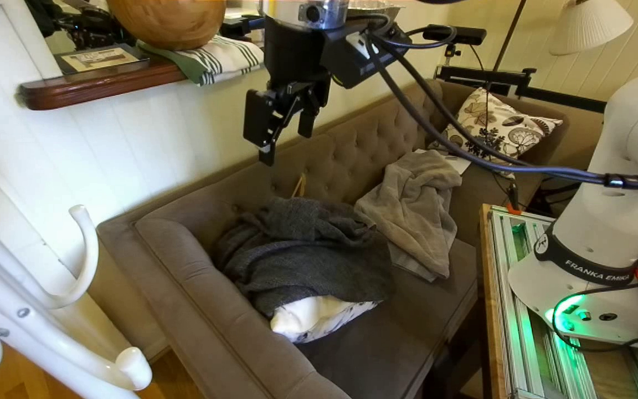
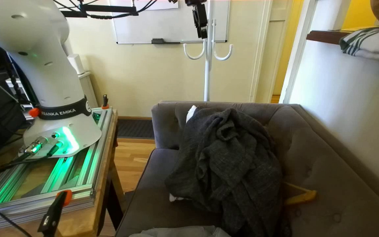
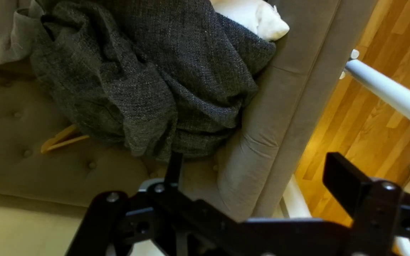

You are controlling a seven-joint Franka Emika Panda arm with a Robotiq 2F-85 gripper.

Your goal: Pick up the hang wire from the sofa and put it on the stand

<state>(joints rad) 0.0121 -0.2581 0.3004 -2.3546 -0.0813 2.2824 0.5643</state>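
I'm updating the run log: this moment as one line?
tool: open, empty; hanger: on sofa, partly hidden by dark cloth; rack: awaiting hanger

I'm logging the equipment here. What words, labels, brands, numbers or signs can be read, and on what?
"FRANKA EMIKA": on the black band of the white robot arm, in both exterior views.
Round emblem on that band: no letters legible.
Flat picture on the wooden shelf: any text too small.
Black clamp: marking too small to read.

Sofa (image 1: 225, 305) is kinda grey-brown, charcoal cloth (image 1: 319, 266) on it, golden-tan hanger (image 2: 302, 198) by its back. Cushion (image 1: 510, 124) at one end: black-and-brown plant print on white. Stand (image 2: 207, 79) past its other end: white.
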